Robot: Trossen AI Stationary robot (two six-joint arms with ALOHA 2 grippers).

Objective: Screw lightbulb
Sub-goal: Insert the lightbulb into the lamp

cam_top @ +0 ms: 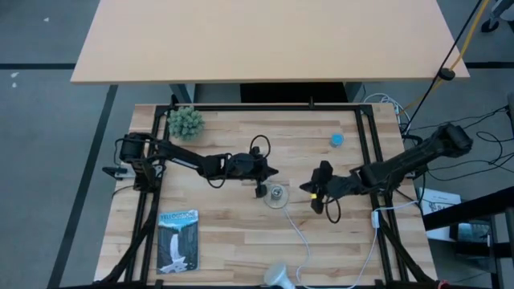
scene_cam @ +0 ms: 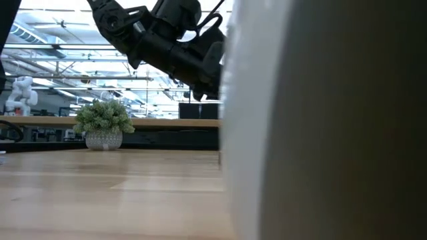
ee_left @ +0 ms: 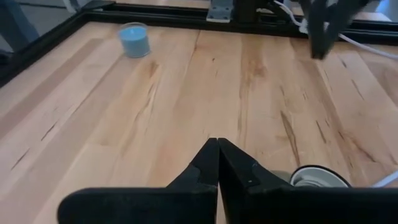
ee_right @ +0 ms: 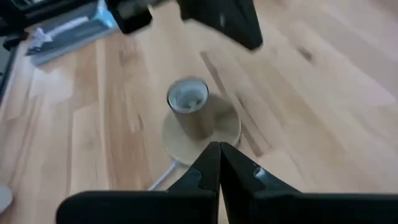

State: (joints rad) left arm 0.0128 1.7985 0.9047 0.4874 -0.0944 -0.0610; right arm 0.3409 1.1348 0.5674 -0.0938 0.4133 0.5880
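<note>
The lightbulb point(cam_top: 278, 277) lies on the table at its near edge, with no gripper at it. A large white shape point(scene_cam: 250, 133) fills the right of the low view; it is likely this bulb, seen close up. The silvery socket disc point(cam_top: 277, 196) stands mid-table, its open socket point(ee_right: 188, 98) facing up. My left gripper point(cam_top: 273, 172) hovers shut just beyond and left of the socket. My right gripper point(cam_top: 307, 187) hovers shut just right of it. Both hold nothing.
A white cord point(cam_top: 301, 241) runs from the socket toward the near right. A blue cap point(cam_top: 337, 140) stands at the far right and a small potted plant point(cam_top: 185, 122) at the far left. A booklet point(cam_top: 178, 239) lies near left. Black frame rails edge the table.
</note>
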